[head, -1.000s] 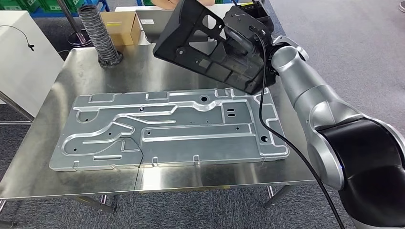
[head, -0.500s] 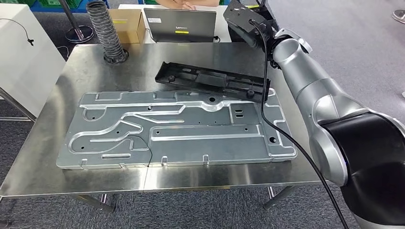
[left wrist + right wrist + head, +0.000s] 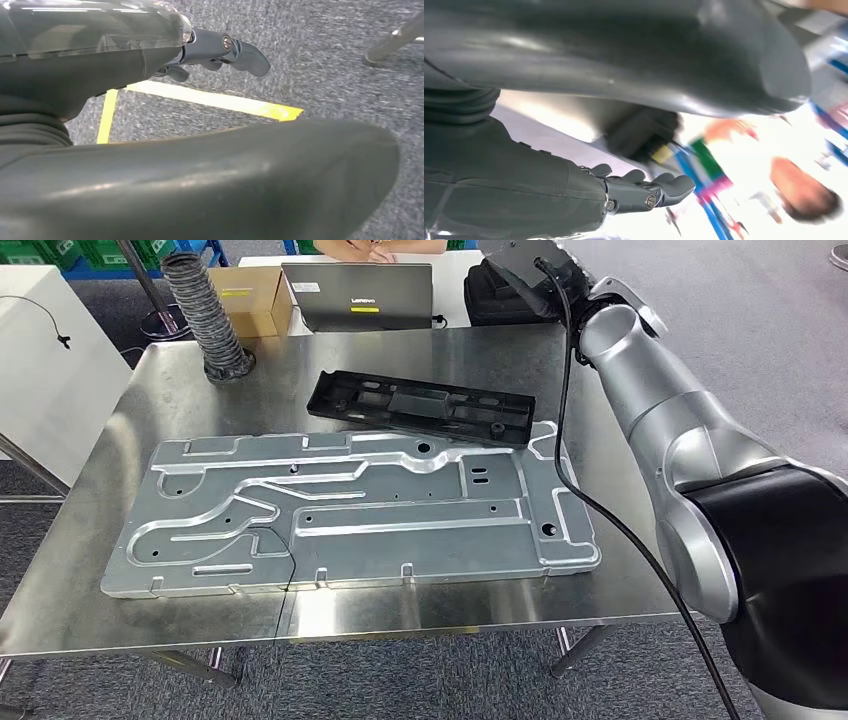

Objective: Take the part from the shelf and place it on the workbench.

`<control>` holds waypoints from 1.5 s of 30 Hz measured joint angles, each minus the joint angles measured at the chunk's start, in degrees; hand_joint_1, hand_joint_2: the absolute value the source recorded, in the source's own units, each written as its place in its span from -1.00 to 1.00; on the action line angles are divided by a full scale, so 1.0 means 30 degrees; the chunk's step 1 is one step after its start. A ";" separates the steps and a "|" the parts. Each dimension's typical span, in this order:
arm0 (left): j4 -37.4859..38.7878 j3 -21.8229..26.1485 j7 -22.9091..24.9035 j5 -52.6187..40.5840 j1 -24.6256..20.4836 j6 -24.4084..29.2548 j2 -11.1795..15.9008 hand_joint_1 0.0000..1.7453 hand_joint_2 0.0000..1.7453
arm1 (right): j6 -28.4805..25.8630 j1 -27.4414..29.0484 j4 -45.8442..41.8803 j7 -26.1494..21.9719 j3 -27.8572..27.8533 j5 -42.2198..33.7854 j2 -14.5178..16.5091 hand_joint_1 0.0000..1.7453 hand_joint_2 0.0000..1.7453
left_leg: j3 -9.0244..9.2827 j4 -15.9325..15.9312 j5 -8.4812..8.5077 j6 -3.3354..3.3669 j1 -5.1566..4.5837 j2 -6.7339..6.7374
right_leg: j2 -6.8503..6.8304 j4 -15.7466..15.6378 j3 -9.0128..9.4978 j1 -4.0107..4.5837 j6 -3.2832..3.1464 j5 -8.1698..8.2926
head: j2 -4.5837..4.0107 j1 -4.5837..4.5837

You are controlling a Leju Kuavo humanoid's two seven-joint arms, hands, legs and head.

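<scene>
My right hand (image 3: 644,192), seen from its wrist: fingers apart, holding nothing. Head view has that arm raised at 1 o'clock over the workbench (image 3: 180,380). Part (image 3: 420,407) lies flat at 12 o'clock, its near edge on the plate (image 3: 350,510). Left hand (image 3: 220,52) hangs over carpet, fingers loose, nothing held.

This is a factory workshop or robot test floor. A stainless steel workbench (image 3: 160,625) stands on grey carpet, bearing a large stamped metal panel (image 3: 350,510). Behind the bench sit a laptop (image 3: 357,297), a cardboard box (image 3: 247,295) and green crates (image 3: 60,252); a ribbed hose (image 3: 205,315) rises from its back corner.
</scene>
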 joint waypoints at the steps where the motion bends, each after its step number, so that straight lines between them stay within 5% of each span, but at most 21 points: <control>1: 0.0000 0.0020 -0.0145 0.0004 0.0013 -0.0107 -0.0004 -1.00 -1.00 | -0.0841 0.0137 -0.0138 -0.0965 -0.0170 -0.0582 -0.0002 -1.00 -1.00 | -0.0282 0.0586 -0.0106 -0.0010 0.0000 0.0001 | 0.0003 0.0005 0.0003 0.0016 0.0000 -0.0002 | 0.0000 0.0000; 5: 0.0000 0.0047 -0.0355 0.0009 0.0031 -0.0295 -0.0011 -1.00 -1.00 | -0.2190 0.0407 -0.0515 -0.2806 -0.0582 -0.1688 -0.0009 -1.00 -1.00 | -0.0242 0.0475 0.0225 0.0004 0.0000 0.0002 | 0.0012 0.0014 0.0013 0.0026 0.0006 -0.0008 | 0.0000 0.0000; 9: 0.0000 0.0321 -0.0513 0.0099 -0.0013 -0.0656 -0.0069 -1.00 -1.00 | -0.5614 0.3620 -0.7134 -0.7369 -0.2806 -0.6677 -0.0887 -1.00 -1.00 | 0.2300 -0.4605 0.2285 0.0405 -0.0062 -0.0041 | -0.0035 0.0083 0.0066 0.0144 0.0397 -0.0134 | 0.0000 0.0002; 12: 0.0000 0.0640 -0.0601 0.0430 0.0030 -0.0993 -0.0133 -1.00 -1.00 | -0.7174 0.6705 -1.2683 -0.7408 -0.3104 -0.7242 -0.1905 -1.00 -1.00 | 0.2587 -0.5198 0.2361 0.0814 -0.0012 -0.0039 | -0.0046 0.0449 -0.0063 0.0116 0.0777 -0.0503 | 0.0000 0.0005; 15: 0.0000 0.0994 -0.0797 0.0767 0.0027 -0.1255 -0.0177 -1.00 -1.00 | -0.8541 0.9436 -1.6533 -0.7421 -0.3494 -0.6000 -0.2809 -1.00 -1.00 | 0.2622 -0.5302 0.2406 0.1019 0.0004 -0.0020 | -0.0021 0.3496 -0.1485 0.0006 0.1067 -0.2120 | 0.0000 0.0007; 17: 0.0000 0.1282 -0.0889 0.0964 0.0067 -0.1426 -0.0210 -1.00 -1.00 | -0.9393 1.2160 -1.8904 -0.7720 -0.4193 -0.5131 -0.3457 -1.00 -1.00 | 0.2645 -0.5276 0.2402 0.1076 0.0003 -0.0083 | -0.0023 0.5202 -0.2313 -0.0045 0.1170 -0.2602 | 0.0000 0.0007; 18: 0.0000 0.1423 -0.0911 0.1035 0.0118 -0.1499 -0.0239 -1.00 -1.00 | -0.9627 1.3577 -1.9955 -0.7979 -0.4673 -0.4986 -0.3729 -1.00 -1.00 | 0.2648 -0.5239 0.2399 0.1086 0.0000 -0.0133 | -0.0024 0.5037 -0.2259 -0.0067 0.1172 -0.2346 | 0.0000 0.0007; 22: -0.0002 0.1843 -0.0878 0.1086 0.0207 -0.1581 -0.0332 -1.00 -1.00 | -0.9617 1.7859 -2.2905 -0.9134 -0.7287 -0.5755 -0.4278 -1.00 -1.00 | 0.2598 -0.5057 0.2317 0.0933 -0.0116 -0.0250 | -0.0072 0.0534 -0.0094 0.0022 0.0895 -0.0310 | 0.0000 0.0007; 25: -0.0005 0.2011 -0.0781 0.0858 0.0220 -0.1590 -0.0344 -1.00 -1.00 | -0.9581 2.1476 -2.4257 -0.9812 -0.9822 -0.6484 -0.4293 -1.00 -1.00 | 0.2660 -0.5126 0.2320 0.0692 -0.0099 -0.0348 | -0.0127 -0.0022 0.0188 0.0175 0.0613 -0.0099 | 0.0000 0.0007; 27: -0.0007 0.2107 -0.0699 0.0683 0.0318 -0.1590 -0.0331 -1.00 -1.00 | -0.9741 2.3610 -2.4573 -0.9967 -1.1407 -0.6708 -0.4108 -1.00 -1.00 | 0.2571 -0.4778 0.1894 0.0505 -0.0078 -0.0281 | -0.0214 -0.0157 0.0183 0.0102 0.0354 0.0047 | 0.0000 0.0007; 31: -0.0018 0.2306 -0.0738 0.0401 0.0389 -0.1627 -0.0308 -1.00 -1.00 | -1.0278 2.6990 -2.4392 -1.0034 -1.4155 -0.6191 -0.3491 -1.00 -1.00 | 0.1378 -0.0732 -0.1179 0.0343 -0.0050 -0.0079 | -0.0325 -0.0243 -0.0193 0.0067 0.0076 0.0390 | 0.0000 0.0007; 33: -0.0031 0.2364 -0.0852 0.0251 0.0435 -0.1745 -0.0299 -1.00 -1.00 | -1.0136 2.8166 -2.3969 -1.0051 -1.5561 -0.5819 -0.3004 -1.00 -1.00 | 0.1648 -0.0017 -0.1652 0.0354 -0.0052 -0.0052 | -0.0343 -0.0202 -0.0550 0.0096 0.0090 0.0634 | 0.0000 0.0007; 36: -0.0098 0.2382 -0.1009 0.0050 0.0408 -0.1909 -0.0286 -1.00 -1.00 | -0.9699 2.9106 -2.3244 -1.0071 -1.7472 -0.5368 -0.2382 -1.00 -1.00 | 0.4423 -0.3732 -0.0631 0.0575 -0.0090 -0.0065 | -0.0249 -0.0153 -0.0993 0.0104 0.0235 0.1081 | 0.0002 0.0005; 38: -0.0142 0.2389 -0.1107 -0.0038 0.0326 -0.1936 -0.0293 -1.00 -1.00 | -0.9444 2.9348 -2.2714 -1.0089 -1.8519 -0.5173 -0.2131 -1.00 -1.00 | 0.5670 -0.5686 -0.0166 0.0743 -0.0215 -0.0083 | -0.0200 -0.0148 -0.1059 0.0111 0.0438 0.1367 | 0.0004 0.0005; 42: -0.0160 0.2415 -0.1240 -0.0306 0.0274 -0.1953 -0.0308 -1.00 -1.00 | -0.9247 2.9594 -2.1374 -1.0107 -2.0242 -0.4744 -0.1789 -1.00 -1.00 | 0.5462 -0.5984 0.0555 0.1145 -0.0394 -0.0018 | -0.0066 -0.0278 -0.1127 -0.0072 0.0940 0.1741 | 0.0002 0.0007; 43: -0.0164 0.2421 -0.1260 -0.0359 0.0260 -0.1960 -0.0315 -1.00 -1.00 | -0.9249 2.9677 -2.1003 -1.0107 -2.0669 -0.4610 -0.1727 -1.00 -1.00 | 0.5234 -0.6053 0.0848 0.1263 -0.0367 0.0018 | -0.0002 -0.0009 -0.1275 -0.0101 0.1050 0.1262 | 0.0002 0.0007; 45: -0.0171 0.2435 -0.1277 -0.0443 0.0241 -0.1967 -0.0333 -1.00 -1.00 | -0.9315 2.9784 -2.0401 -1.0107 -2.1378 -0.4231 -0.1639 -1.00 -1.00 | 0.4638 -0.6109 0.1396 0.1425 -0.0345 0.0093 | 0.0073 0.1583 -0.1762 -0.0134 0.1231 -0.0679 | 0.0002 0.0009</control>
